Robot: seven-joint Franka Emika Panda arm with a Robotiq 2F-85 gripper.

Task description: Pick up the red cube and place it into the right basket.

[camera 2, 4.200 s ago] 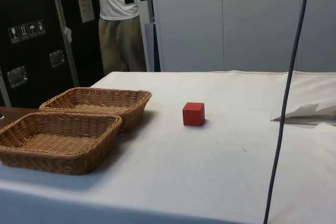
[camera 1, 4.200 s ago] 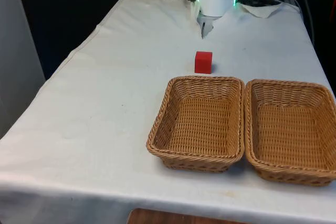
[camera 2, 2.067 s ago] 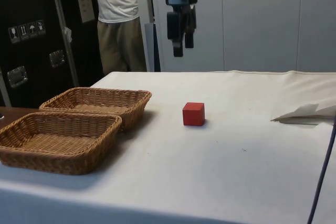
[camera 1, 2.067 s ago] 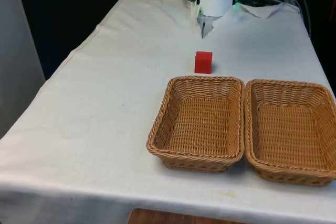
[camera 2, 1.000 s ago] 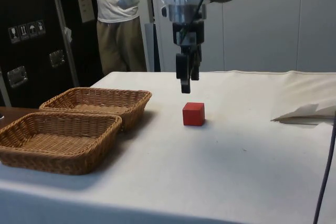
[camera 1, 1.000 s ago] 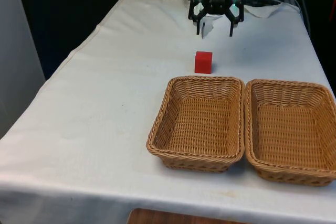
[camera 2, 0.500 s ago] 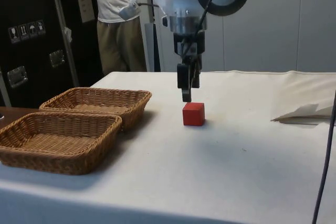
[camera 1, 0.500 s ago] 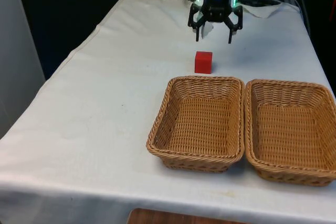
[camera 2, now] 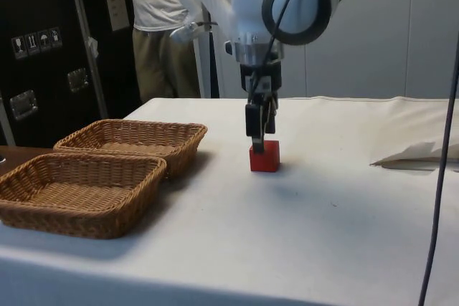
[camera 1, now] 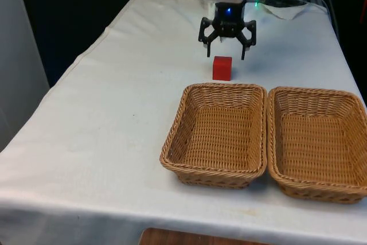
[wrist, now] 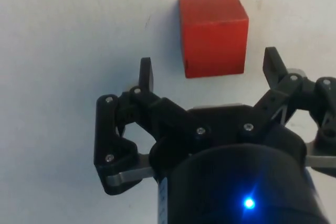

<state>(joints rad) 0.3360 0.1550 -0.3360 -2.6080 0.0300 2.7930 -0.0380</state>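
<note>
The hand (camera 1: 226, 55) is hovering wide open and holding nothing, just above the red cube (camera 1: 222, 68), seemingly slightly behind it, fingers (wrist: 146, 74) spread wider than the cube.

Bare cloth (camera 1: 143, 84) all round red cube (camera 1: 222, 67); two baskets (camera 1: 221, 133) just beside it, nearest obstacle

Woven wicker baskets (camera 1: 215, 136); matt white cloth (camera 1: 114, 113).
</note>
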